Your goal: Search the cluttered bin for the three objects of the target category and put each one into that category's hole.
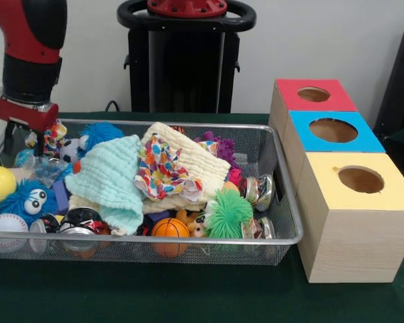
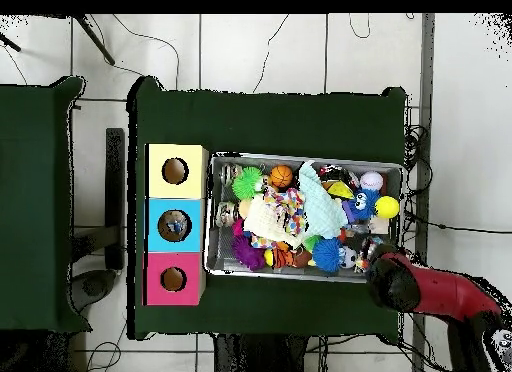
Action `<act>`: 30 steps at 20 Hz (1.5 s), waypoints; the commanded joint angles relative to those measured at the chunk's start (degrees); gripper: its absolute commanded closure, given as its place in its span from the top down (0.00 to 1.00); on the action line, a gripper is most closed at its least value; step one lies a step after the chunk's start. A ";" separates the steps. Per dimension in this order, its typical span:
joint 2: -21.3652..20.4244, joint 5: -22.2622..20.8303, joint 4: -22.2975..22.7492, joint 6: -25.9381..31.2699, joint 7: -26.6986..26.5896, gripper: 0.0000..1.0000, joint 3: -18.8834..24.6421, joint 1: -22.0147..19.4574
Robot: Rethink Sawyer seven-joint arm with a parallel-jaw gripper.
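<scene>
The cluttered bin sits on the green counter just beside the three boxes. The claw hangs over the bin's far corner (open and empty).

Red arm hangs low, wrist pointing down.

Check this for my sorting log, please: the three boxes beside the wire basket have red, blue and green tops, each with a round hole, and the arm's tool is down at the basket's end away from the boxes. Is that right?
One detail is wrong. The front view shows the third box's top is yellow, not green; the red top and blue top are right, each with a round hole. The tool is indeed at the end of the wire basket away from the boxes.
</scene>
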 commanded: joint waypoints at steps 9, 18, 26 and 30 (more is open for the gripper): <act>-2.90 -0.73 10.03 7.29 -9.61 1.00 26.23 -7.54; -7.91 -6.19 8.99 5.52 -8.11 1.00 23.47 -5.08; -6.78 -9.05 7.71 2.87 -1.52 1.00 17.20 -4.16; -6.34 -11.05 4.69 4.73 3.11 1.00 11.22 1.35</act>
